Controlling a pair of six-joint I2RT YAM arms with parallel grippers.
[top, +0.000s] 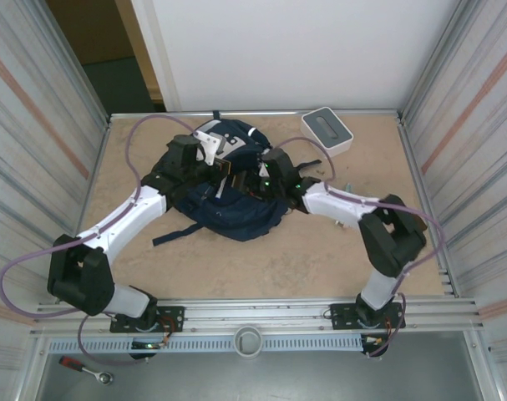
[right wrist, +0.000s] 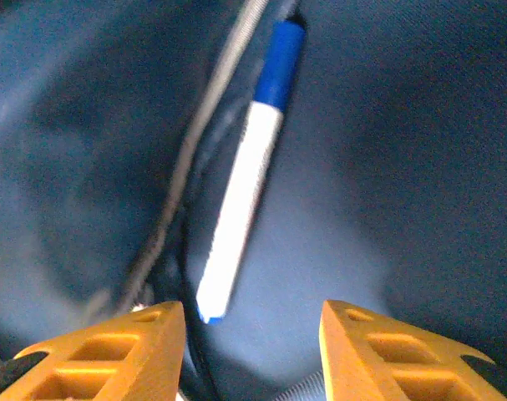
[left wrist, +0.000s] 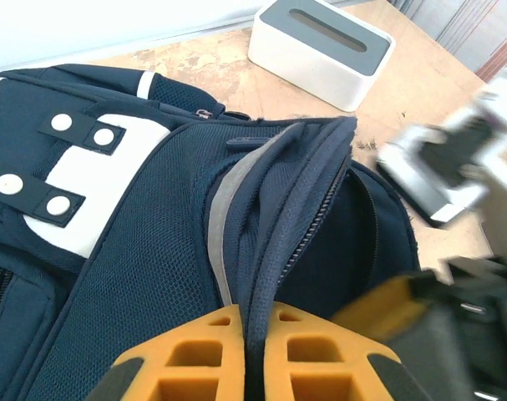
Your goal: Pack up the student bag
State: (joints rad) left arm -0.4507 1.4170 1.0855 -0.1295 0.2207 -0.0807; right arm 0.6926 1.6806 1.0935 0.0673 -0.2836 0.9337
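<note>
Here, the large navy-blue fabric backpack (top: 228,205) with white patches lies in the middle of the beige table (top: 278,267), and both arms reach into its top from either side. Your left gripper (left wrist: 253,334) is closed tightly on the backpack – in the left wrist view the dark zipper edge and its grey stripe run up from between the two orange fingers, so the opening is lifted. Your right gripper (right wrist: 253,322) is inside the backpack with its orange fingers well apart and nothing between them. Just ahead of it, a white marker pen with a blue cap (right wrist: 245,184) lies against the dark lining; its lower end is near the left-hand finger, but you cannot tell if they touch. A white box with a grey top (top: 327,131) stands at the far right of the table, apart from the backpack.
</note>
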